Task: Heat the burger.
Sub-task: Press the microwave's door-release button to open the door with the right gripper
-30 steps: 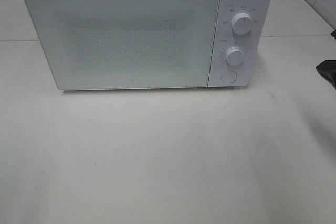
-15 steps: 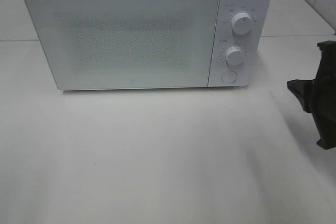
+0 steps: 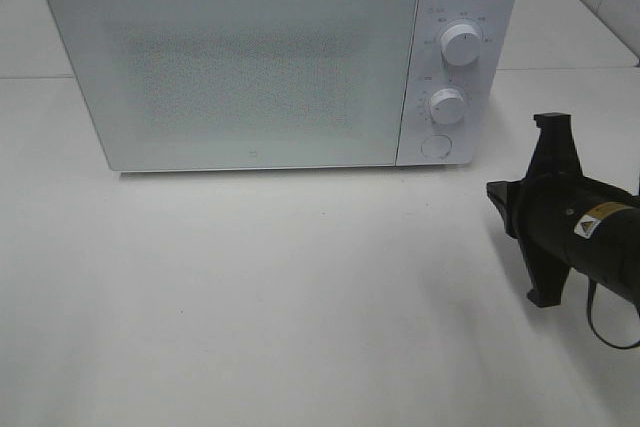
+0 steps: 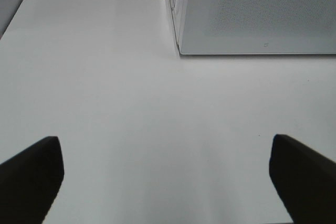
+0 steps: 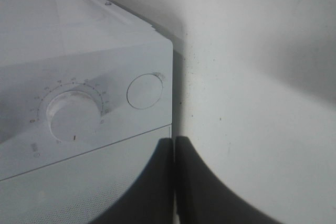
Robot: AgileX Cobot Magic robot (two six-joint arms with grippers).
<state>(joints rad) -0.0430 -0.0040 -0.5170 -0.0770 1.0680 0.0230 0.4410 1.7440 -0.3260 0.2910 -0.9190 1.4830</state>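
Exterior high view: the white table [image 3: 300, 297] carries a white microwave [image 3: 280, 57] set toward the back, its wide frosted door [image 3: 240, 67] closed and facing the camera. The black right arm [image 3: 580, 227] reaches in from the right edge, near the microwave's control side. On that panel sit an upper knob [image 3: 460, 44], a lower knob [image 3: 448, 106] and a round button [image 3: 435, 146] beneath them. The right gripper [image 5: 174, 142] is clenched on nothing, its fingers pressed flat together, tips close to the button corner. The left gripper [image 4: 165, 145] is released, fingers wide apart over bare table. The burger shows in no view, so its place and heading cannot be told.
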